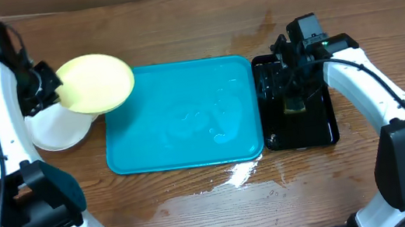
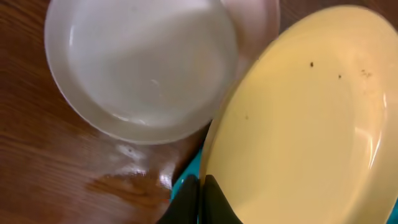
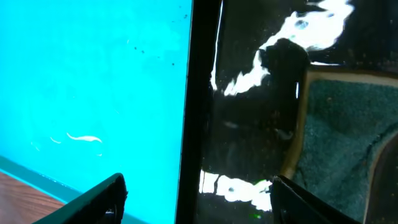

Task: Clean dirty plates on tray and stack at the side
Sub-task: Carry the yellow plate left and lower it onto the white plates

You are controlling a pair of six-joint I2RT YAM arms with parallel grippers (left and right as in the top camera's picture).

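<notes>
Plates are all off the turquoise tray (image 1: 154,88). The yellow-green plate (image 2: 298,137) hangs tilted over the tray's ten o'clock corner, its rim pinched in the tightly closed left gripper (image 2: 200,190). It partly covers the white plates (image 1: 56,131), which sit on the table (image 1: 175,23) just beside the tray at nine o'clock. In the wrist view the white ones look like two nested together, though the count is not certain. Whether the held plate touches them cannot be told.

The step in hand looks like setting the yellow-green plate on that stack. To do it well, carry it further toward nine o'clock until it is centred over the white rims. Level it out of its tilt and lower it until it seats, and only then let the fingers part. Everything looks wet, so a slanted or early release could let it slide off. A few small dark specks show on its face toward one o'clock, which may merit another wipe before stacking.

At the tray's three o'clock lies the black tray (image 1: 322,125) with a green sponge (image 3: 348,124) on it. The right gripper (image 3: 199,199) hangs over it with its fingers spread wide and nothing between them, and it is best kept there, clear of the stack. A puddle (image 1: 238,175) shines on the table at the tray's six o'clock.

No brand, label or readable writing appears anywhere.
</notes>
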